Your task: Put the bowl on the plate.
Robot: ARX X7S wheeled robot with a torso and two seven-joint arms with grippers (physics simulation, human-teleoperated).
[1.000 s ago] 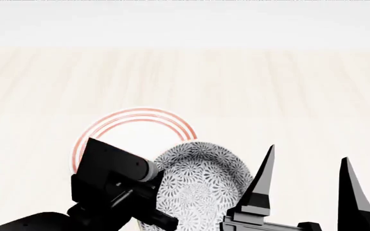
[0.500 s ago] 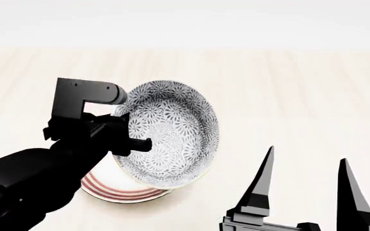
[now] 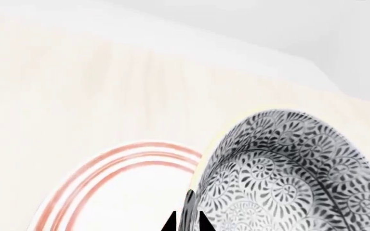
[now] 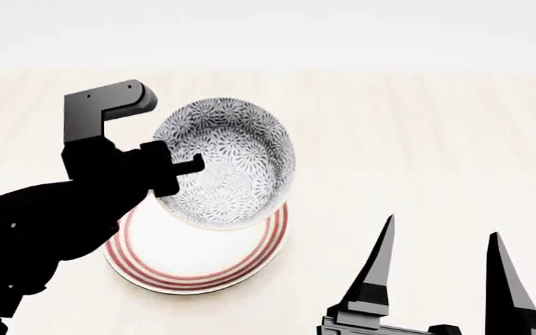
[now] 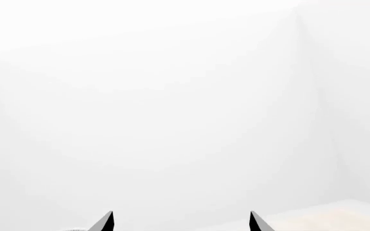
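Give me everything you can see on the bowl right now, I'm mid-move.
The bowl is deep, round and ceramic-looking, with a dense grey-blue and white floral pattern inside and a pale yellowish rim. It is tilted, its opening turned toward the head camera. The left gripper is shut on its rim at the robot's left side, fingertips pinching the wall. It overlaps the far part of the plate in the head view; whether its base touches the plate cannot be told. It looks empty.
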